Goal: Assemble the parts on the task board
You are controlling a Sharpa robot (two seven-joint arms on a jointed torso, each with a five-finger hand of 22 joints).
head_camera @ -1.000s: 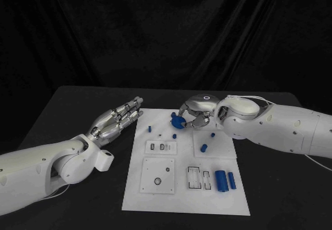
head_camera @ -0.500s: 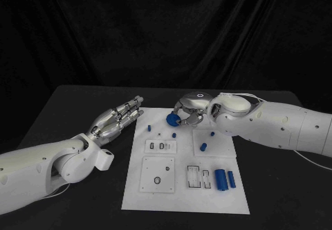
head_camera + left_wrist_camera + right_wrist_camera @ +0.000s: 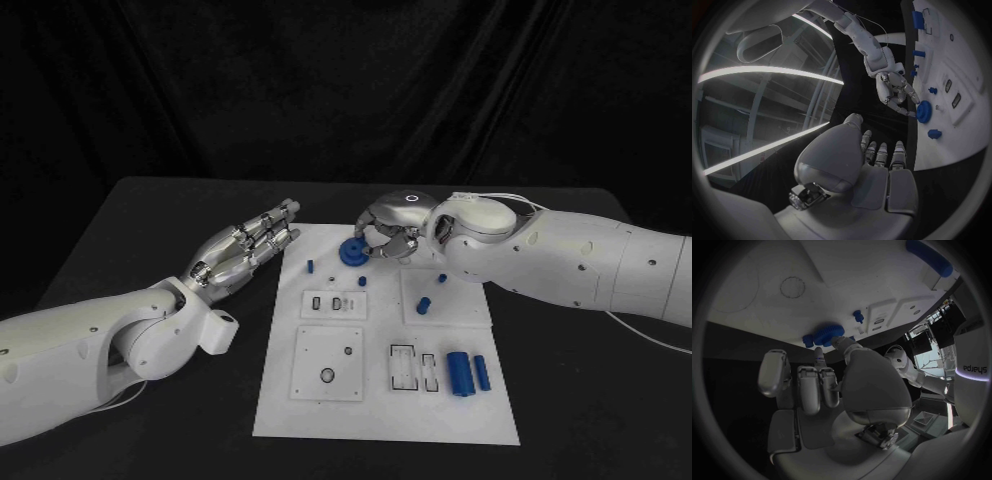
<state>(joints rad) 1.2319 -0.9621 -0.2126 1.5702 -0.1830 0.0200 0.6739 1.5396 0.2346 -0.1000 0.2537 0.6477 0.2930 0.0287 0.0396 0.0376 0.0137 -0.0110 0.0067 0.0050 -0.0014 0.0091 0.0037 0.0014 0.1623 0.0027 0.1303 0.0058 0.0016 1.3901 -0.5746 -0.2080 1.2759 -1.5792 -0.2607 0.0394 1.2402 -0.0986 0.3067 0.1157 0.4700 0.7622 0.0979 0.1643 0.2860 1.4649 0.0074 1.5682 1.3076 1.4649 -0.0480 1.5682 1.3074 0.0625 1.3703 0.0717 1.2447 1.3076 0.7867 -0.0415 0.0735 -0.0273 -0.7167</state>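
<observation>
Holding a round blue gear-like part (image 3: 352,252) at the tips of my right hand (image 3: 392,232), I have it poised at the far end of the task board (image 3: 378,410), toward its left side, and the coming move turns on what lies straight beneath it. The part sits just off my fingers (image 3: 820,354) on the side toward my left arm, its flat face turned up in the head view, so its axis is about plumb to the board. A small blue peg (image 3: 310,267) stands just nearer me and to the left of the part, another small blue piece (image 3: 362,282) just nearer me below it; which of these it should seat on I cannot tell, and whether the part already touches the board is unclear. My right hand is plainly the nearer one and has the grip: thumb and a finger pinch the rim while the rest curl loosely. My left hand (image 3: 242,249) lies off the board's left edge, fingers straight, together and stretched forward, holding nothing. The part looks like a toothed disc, saturated blue, with a scalloped rim in the right wrist view. Two blue cylinders (image 3: 467,375) lie side by side well apart from it, at the board's near right.
</observation>
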